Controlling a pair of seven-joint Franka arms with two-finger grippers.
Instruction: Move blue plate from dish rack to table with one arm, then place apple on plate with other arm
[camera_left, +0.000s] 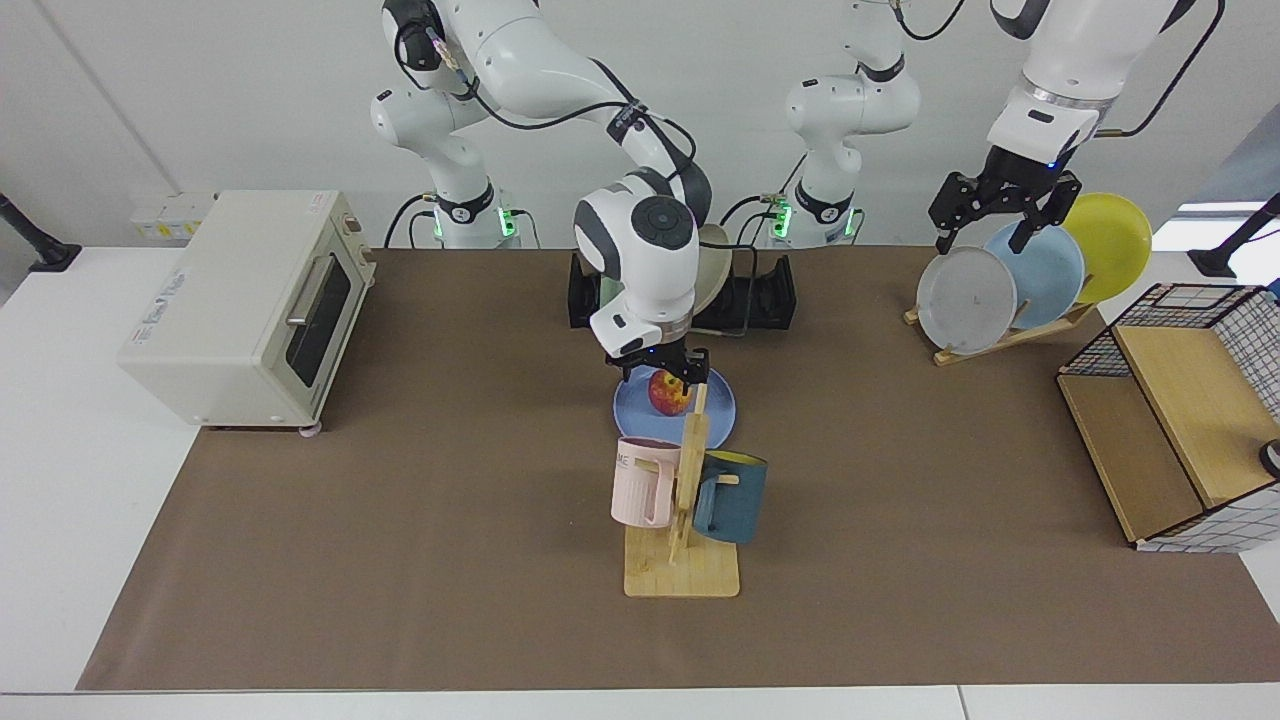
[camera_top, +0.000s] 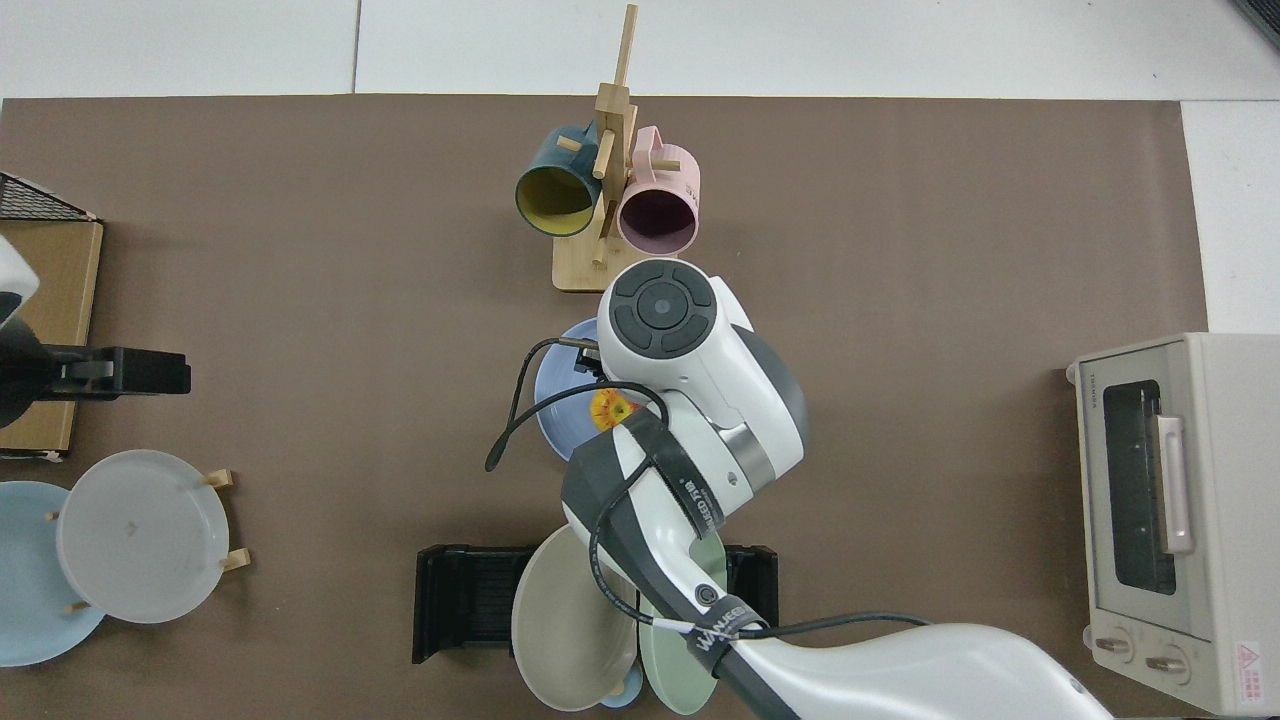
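Two white jointed arms work over the white table (camera_left: 60, 480) with its wide brown mat. Round periwinkle-blue plate (camera_left: 716, 408) lies flat on the mat at frame centre in the facing view, between the low black slotted dish rack (camera_left: 772, 292) behind it and the wooden mug tree (camera_left: 690, 470) in front. Small red apple with yellow patches (camera_left: 669, 393) sits on the blue plate; in the top view the apple (camera_top: 610, 408) shows near the plate's (camera_top: 560, 420) middle.

Right gripper (camera_left: 662, 368) hangs directly above the apple, fingers spread apart and released, tips level with the fruit's top and either side of it. From above, the arm's wrist covers most of the gripper.

Left gripper (camera_left: 985, 228) is at upper right of the facing view, waiting, fingers open, over the grey plate (camera_left: 965, 298) and pale sky-blue plate (camera_left: 1045, 268) on the slanted wooden stand (camera_left: 1010, 335); a yellow plate (camera_left: 1112, 245) stands behind them.

Beige and pale green plates (camera_top: 575, 620) stand in the dish rack (camera_top: 465, 600). Pink mug (camera_left: 640, 480) and dark teal mug (camera_left: 730, 497) hang on the mug tree. Cream toaster oven (camera_left: 245, 305) sits at left of the frame.
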